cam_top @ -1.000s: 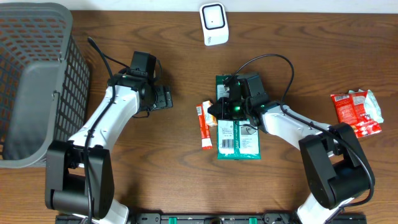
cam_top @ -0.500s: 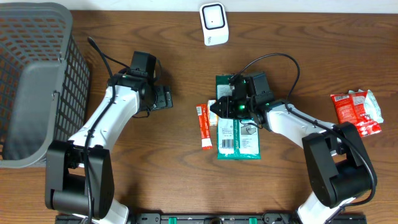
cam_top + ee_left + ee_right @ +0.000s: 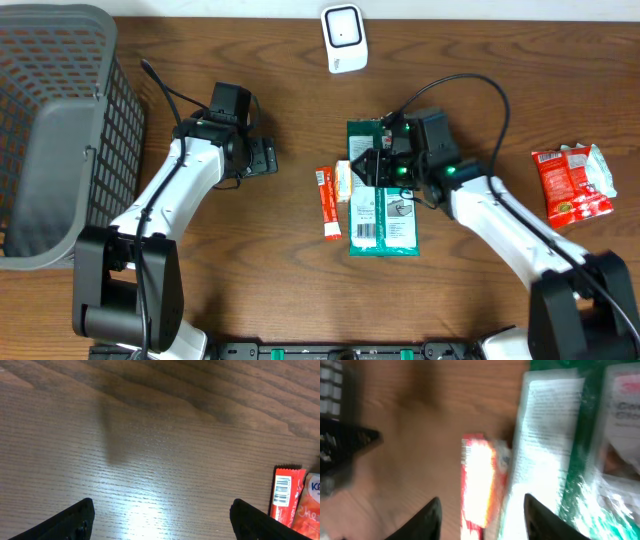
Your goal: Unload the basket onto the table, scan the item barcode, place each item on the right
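A green package (image 3: 385, 215) lies flat mid-table, white barcode label (image 3: 366, 228) facing up. My right gripper (image 3: 362, 166) hovers over its upper left corner, open, holding nothing. In the right wrist view its tips (image 3: 485, 520) straddle a red stick packet (image 3: 477, 475) on the table below, with the green package (image 3: 550, 435) to the right. The white scanner (image 3: 343, 38) stands at the back edge. My left gripper (image 3: 265, 157) is open over bare wood; the left wrist view shows its fingers (image 3: 67, 521) wide apart.
The red stick packet (image 3: 328, 203) and a small cream packet (image 3: 343, 182) lie left of the green package. A red snack bag (image 3: 572, 178) is at the far right. A grey mesh basket (image 3: 60, 130) fills the left side. The stick's barcode (image 3: 282, 491) shows in the left wrist view.
My right gripper has gone from shut to open and its arm has drawn back to the right. The green package stays flat on the table. The left arm has not moved.
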`<state>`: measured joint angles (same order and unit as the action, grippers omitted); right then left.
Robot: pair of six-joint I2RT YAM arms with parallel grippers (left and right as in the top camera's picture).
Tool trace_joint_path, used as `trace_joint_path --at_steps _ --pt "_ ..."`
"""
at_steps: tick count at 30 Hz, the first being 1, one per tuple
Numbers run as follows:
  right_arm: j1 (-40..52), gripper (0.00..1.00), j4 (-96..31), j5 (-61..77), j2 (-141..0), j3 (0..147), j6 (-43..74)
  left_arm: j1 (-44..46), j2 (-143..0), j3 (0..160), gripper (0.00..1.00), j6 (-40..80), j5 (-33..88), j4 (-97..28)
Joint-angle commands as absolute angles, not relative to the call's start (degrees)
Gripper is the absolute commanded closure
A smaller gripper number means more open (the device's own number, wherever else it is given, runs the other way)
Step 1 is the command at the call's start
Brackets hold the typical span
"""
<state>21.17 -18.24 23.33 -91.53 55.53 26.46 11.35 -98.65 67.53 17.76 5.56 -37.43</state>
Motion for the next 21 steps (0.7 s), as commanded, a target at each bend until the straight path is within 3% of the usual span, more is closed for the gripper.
trace_joint_path --at_steps 1,7,16,18,20,21 --pt "22.2 0.49 -27.7 14.6 -87.9 63.4 26.1 11.2 -97.8 68.1 0.13 17.3 4.4 -37.6" --pt "26.7 0.37 -46.2 6.0 -87.9 77.6 28.0 11.2 -97.8 68.1 0.13 17.9 4.4 -37.6" --pt "31.6 0.33 -49.9 2.4 -90.8 78.9 28.5 11.2 -97.8 68.1 0.13 17.9 4.4 -37.6" --pt "32.9 0.23 -49.5 2.4 -92.8 78.9 28.4 11.2 -97.8 68.1 0.13 17.9 4.4 -37.6" --pt "34.3 0.01 -47.8 2.4 -95.1 78.9 28.4 11.2 -97.8 68.1 0.13 17.9 4.4 -37.6" --pt "34.9 0.01 -47.0 2.4 -96.4 78.9 28.4 11.2 -97.8 68.1 0.13 17.9 4.4 -37.6"
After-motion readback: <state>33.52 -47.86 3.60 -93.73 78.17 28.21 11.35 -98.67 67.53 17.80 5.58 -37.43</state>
